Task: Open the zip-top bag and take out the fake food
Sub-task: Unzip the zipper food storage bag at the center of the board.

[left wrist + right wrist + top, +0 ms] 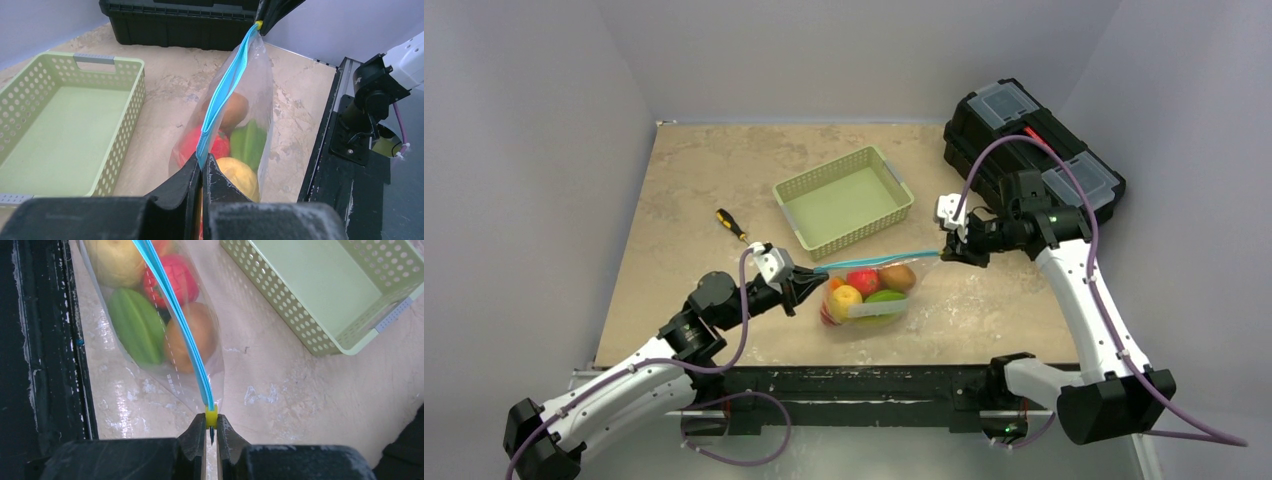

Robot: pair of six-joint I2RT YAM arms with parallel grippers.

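Observation:
The clear zip-top bag (871, 303) hangs stretched between both grippers above the table, its light-blue zipper strip (879, 261) taut along the top. Inside lies the fake food (865, 290): red, yellow, green and brown pieces. My left gripper (810, 283) is shut on the zipper strip's left end, seen in the left wrist view (202, 162). My right gripper (945, 250) is shut on the yellow zipper slider (211, 416) at the strip's right end. The food also shows through the plastic in the left wrist view (240, 175) and the right wrist view (137, 325).
A green perforated basket (894, 187) stands just behind the bag. A yellow-and-black-handled screwdriver (730, 224) lies left of it. A black toolbox (989, 125) sits at the back right, close behind my right arm. The black front rail (844, 382) runs below the bag.

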